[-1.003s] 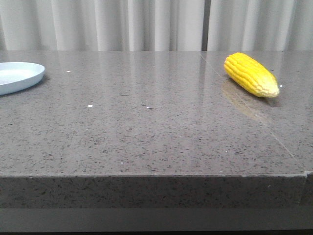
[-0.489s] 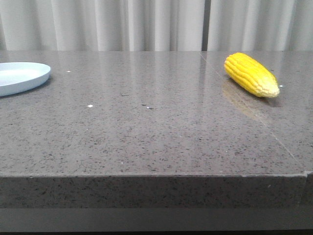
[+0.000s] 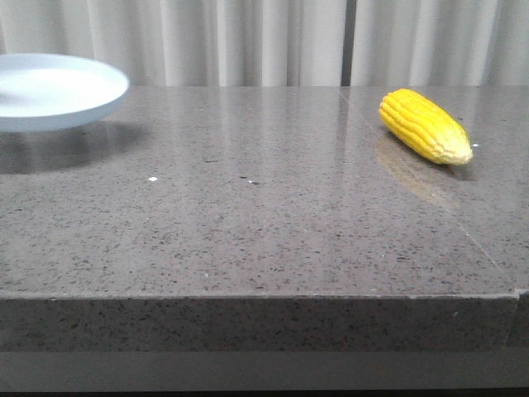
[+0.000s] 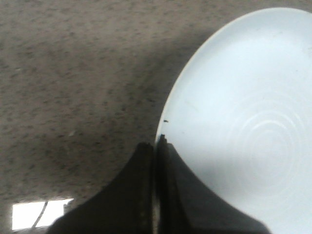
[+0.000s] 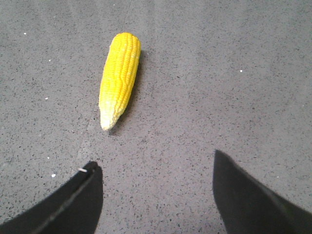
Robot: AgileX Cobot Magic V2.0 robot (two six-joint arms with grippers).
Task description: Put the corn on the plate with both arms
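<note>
The pale bluish-white plate [image 3: 54, 89] hangs in the air above the table at the far left, its shadow on the stone below. My left gripper [image 4: 155, 144] is shut on the plate's rim [image 4: 168, 117]; the gripper itself is outside the front view. The yellow corn [image 3: 424, 126] lies on the table at the far right, paler tip towards the front right. In the right wrist view the corn [image 5: 119, 77] lies beyond my right gripper [image 5: 155, 163], which is open and empty above the table, not touching the corn.
The grey speckled stone table [image 3: 264, 223] has its front edge close to the camera. A pale curtain [image 3: 264, 41] hangs behind the table. A seam line runs across the stone near the corn.
The plate has risen off the table and moved right, held by my left gripper. The corn has not moved.
</note>
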